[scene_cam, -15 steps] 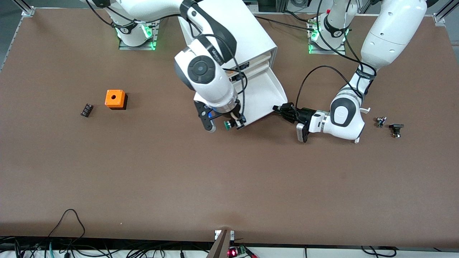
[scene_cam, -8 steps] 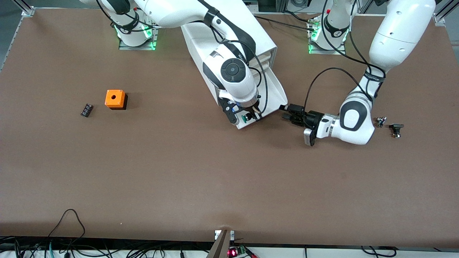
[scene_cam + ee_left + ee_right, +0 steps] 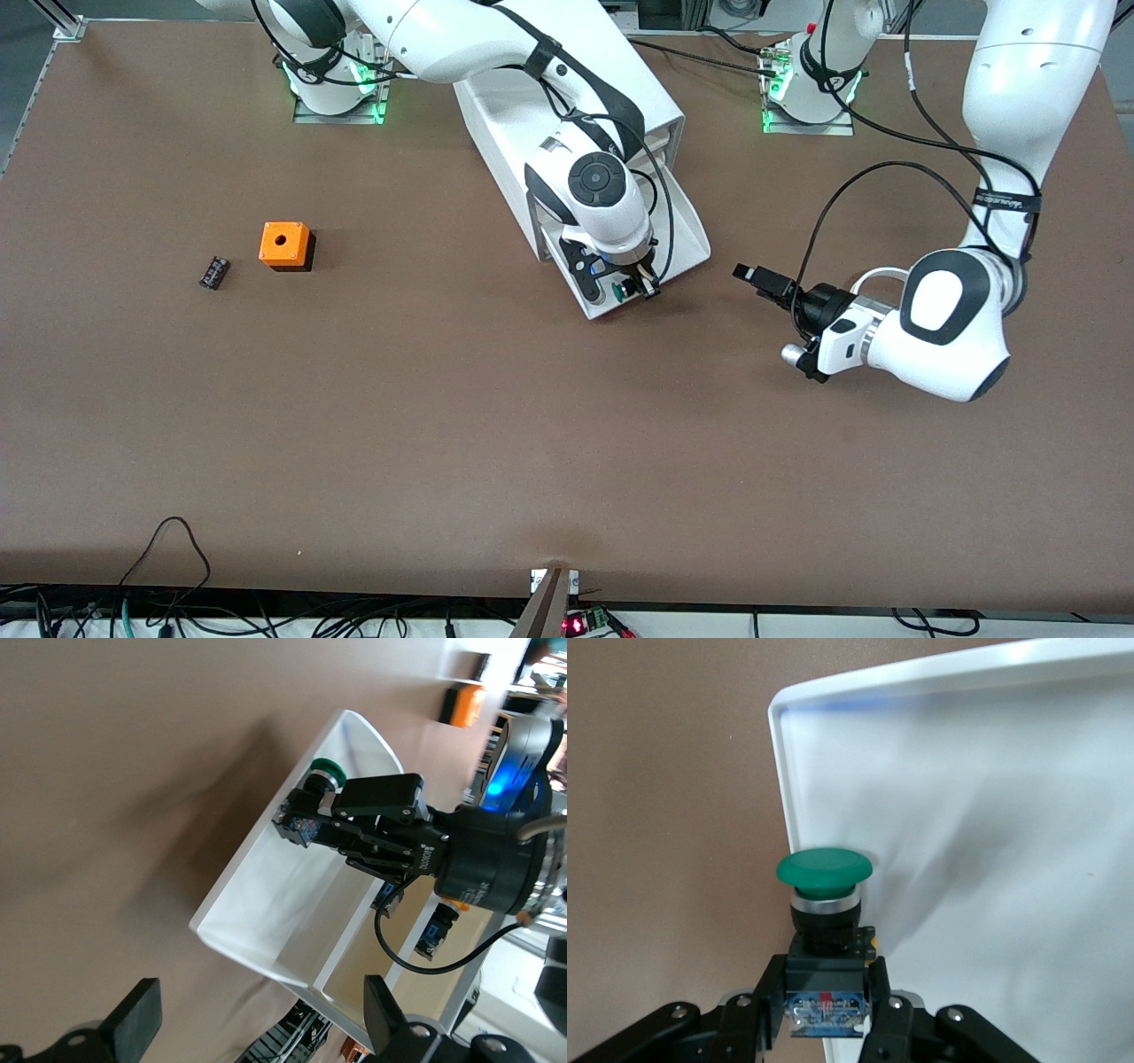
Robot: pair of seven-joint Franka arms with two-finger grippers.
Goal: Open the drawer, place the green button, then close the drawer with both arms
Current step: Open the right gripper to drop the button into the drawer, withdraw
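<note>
Right wrist view: button [image 3: 825, 895] over open drawer [image 3: 966, 859] rim.

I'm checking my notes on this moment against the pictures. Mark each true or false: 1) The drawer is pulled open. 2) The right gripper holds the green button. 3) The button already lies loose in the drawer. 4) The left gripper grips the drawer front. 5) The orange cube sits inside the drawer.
1) True: the drawer is open.
2) True: the right gripper is shut on the button.
3) False: it is held over the drawer's rim.
4) False: the left gripper is open, apart from the drawer.
5) False: the orange cube sits on the table.
</note>
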